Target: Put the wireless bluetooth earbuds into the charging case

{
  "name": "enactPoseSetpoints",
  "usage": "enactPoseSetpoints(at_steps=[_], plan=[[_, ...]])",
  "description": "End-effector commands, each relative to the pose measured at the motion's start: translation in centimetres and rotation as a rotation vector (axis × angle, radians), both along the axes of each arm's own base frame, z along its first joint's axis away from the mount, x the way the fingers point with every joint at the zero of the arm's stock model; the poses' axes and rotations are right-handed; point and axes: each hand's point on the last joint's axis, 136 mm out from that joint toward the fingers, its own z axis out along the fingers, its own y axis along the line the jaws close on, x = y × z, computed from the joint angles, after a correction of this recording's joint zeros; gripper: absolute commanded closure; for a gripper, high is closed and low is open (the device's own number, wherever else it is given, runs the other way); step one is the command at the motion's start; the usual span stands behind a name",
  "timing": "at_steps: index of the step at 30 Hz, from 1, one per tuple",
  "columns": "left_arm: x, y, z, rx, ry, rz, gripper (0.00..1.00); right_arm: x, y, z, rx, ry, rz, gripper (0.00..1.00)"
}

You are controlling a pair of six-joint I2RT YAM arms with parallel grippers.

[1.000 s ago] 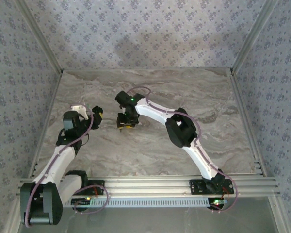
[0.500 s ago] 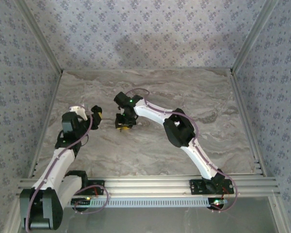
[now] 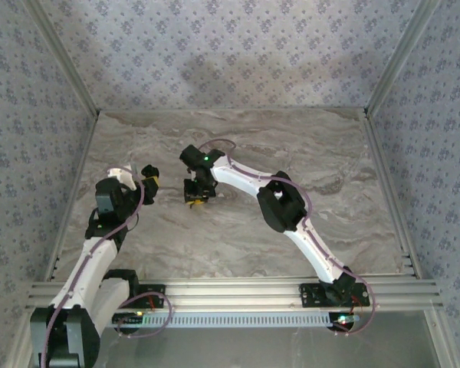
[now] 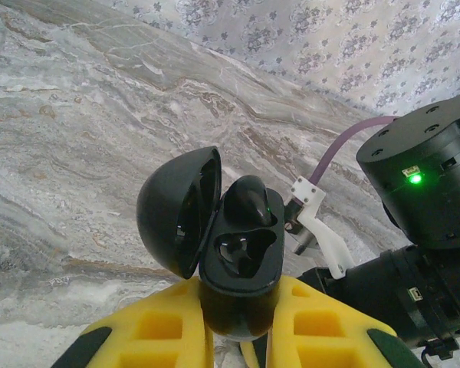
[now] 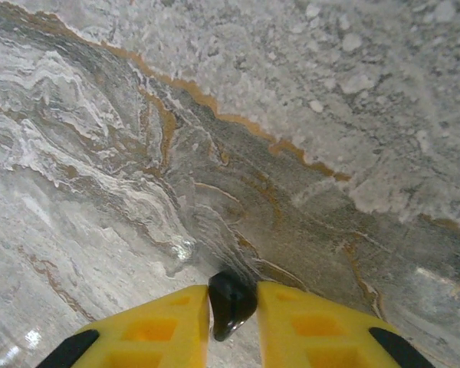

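We find the left gripper (image 4: 238,326) clamped on the lower body of the charging case (image 4: 238,264), which is glossy black and stands upright between the yellow fingers (image 4: 157,330). Its lid (image 4: 176,211) is hinged open to the gripper's left. One seated earbud (image 4: 249,199) occupies the upper socket; the empty socket (image 4: 241,249) lies just below it, nearer the fingers. Beyond the case, to the gripper's right, we note the right arm's wrist (image 4: 425,172) with a green light lit.

The right gripper (image 5: 231,322) is closed on a small black loose earbud (image 5: 230,295), pinched between its pads and projecting just past the fingertips, above the marble tabletop (image 5: 291,115). From overhead, the two grippers sit near one another.
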Motion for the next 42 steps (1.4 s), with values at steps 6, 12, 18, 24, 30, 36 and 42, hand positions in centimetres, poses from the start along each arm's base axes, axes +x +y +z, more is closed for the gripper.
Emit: enactPoseSetpoints(at_steps=[6, 12, 18, 24, 30, 36, 42], plan=[[-0.1, 0.2, 0.3, 0.023, -0.011, -0.003, 0.84, -0.4, -3.2, -0.2, -0.107, -0.005, 0.001, 0.80], [-0.1, -0.4, 0.3, 0.031, -0.008, -0.030, 0.84, -1.6, -6.1, 0.4, -0.149, 0.010, -0.004, 0.81], [0.0, -1.2, 0.2, 0.042, -0.003, -0.057, 0.85, -3.8, -10.5, 0.8, -0.211, 0.033, 0.015, 0.81], [0.1, -1.9, -0.1, 0.045, 0.010, -0.081, 0.85, -6.0, -15.4, 0.2, -0.309, 0.080, 0.024, 0.80], [0.2, -1.9, -0.2, 0.051, 0.011, -0.081, 0.84, -5.6, -15.9, 1.7, -0.326, 0.068, 0.050, 0.69], [0.0, -2.0, -0.3, 0.062, 0.017, -0.090, 0.84, -5.0, -15.5, 4.0, -0.336, 0.063, 0.020, 0.61], [0.1, -2.0, -0.1, 0.067, 0.008, -0.090, 0.84, -5.5, -15.5, 3.4, -0.362, 0.125, -0.028, 0.62]])
